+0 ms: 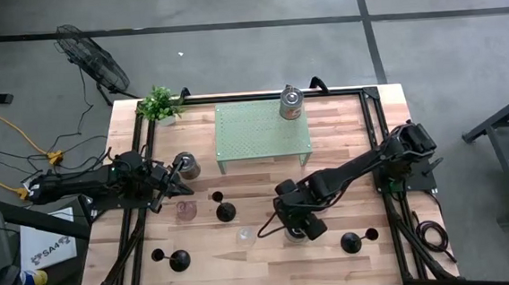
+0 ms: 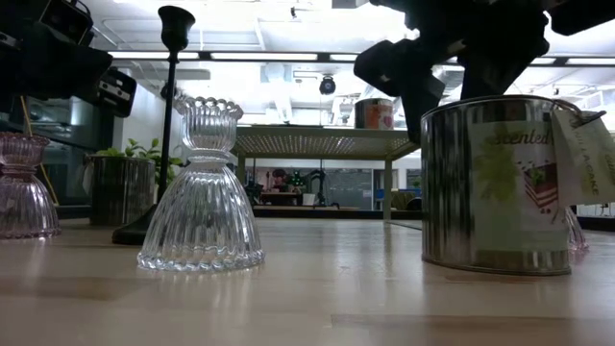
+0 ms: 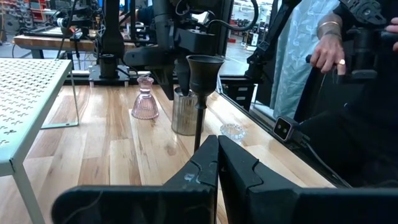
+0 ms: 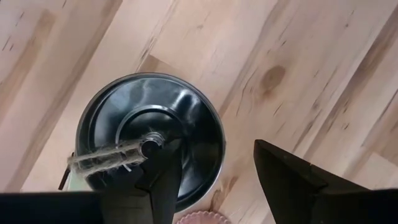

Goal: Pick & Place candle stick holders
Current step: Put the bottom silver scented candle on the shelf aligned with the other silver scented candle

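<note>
Candle stick holders (image 1: 224, 211) upright, right pincer (image 1: 295, 234) spread above tin (image 4: 149, 140)

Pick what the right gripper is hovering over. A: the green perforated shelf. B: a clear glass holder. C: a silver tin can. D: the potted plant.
C: the right wrist view looks straight down onto the silver tin can, with the right gripper open above it.

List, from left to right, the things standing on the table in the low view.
Pink ribbed glass holder → tall black candle stick holder → clear ribbed glass holder → silver scented-candle tin with a paper tag.
</note>
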Controlling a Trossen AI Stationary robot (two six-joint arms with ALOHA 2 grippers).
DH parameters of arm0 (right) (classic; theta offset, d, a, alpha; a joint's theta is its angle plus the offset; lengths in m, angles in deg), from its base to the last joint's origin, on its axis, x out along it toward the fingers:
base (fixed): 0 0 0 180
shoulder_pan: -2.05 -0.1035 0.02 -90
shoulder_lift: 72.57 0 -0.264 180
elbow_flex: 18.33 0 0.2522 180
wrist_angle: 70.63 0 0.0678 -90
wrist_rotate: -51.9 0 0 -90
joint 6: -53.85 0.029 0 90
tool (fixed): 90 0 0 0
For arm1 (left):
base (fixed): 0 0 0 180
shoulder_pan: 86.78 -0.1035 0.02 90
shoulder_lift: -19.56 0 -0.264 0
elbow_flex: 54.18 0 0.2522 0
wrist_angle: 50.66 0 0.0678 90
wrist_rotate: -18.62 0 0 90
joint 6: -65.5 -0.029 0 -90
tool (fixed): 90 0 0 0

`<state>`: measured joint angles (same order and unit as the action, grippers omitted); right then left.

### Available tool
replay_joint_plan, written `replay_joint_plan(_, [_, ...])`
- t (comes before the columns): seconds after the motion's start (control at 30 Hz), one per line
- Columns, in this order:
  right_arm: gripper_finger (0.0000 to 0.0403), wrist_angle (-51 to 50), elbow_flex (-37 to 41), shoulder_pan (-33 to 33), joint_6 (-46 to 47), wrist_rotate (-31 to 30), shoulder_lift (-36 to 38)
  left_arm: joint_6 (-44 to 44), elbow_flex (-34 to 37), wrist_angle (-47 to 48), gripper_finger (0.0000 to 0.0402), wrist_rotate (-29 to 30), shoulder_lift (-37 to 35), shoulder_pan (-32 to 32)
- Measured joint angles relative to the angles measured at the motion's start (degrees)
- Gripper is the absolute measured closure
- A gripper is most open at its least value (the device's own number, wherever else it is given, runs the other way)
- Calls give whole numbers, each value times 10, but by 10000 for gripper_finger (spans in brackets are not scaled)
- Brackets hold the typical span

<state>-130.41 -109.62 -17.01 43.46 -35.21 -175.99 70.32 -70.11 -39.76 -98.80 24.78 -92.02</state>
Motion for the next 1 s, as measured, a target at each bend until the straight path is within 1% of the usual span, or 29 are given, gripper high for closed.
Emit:
replay_joint_plan(0.13, [219, -1, -2, 4, -6, 3, -9, 0, 0, 0, 402, 0, 0, 0])
replay_joint_plan(0.63, [278, -31, -3, 16, 6, 7, -34, 0, 0, 0, 402, 0, 0, 0])
replay_joint_plan(0.77, [292, -39, -3, 23, 20, -6, -34, 0, 0, 0, 402, 0, 0, 0])
replay_joint_plan(1.0, [328, -43, -3, 26, 32, -11, -33, 0, 0, 0, 402, 0, 0, 0])
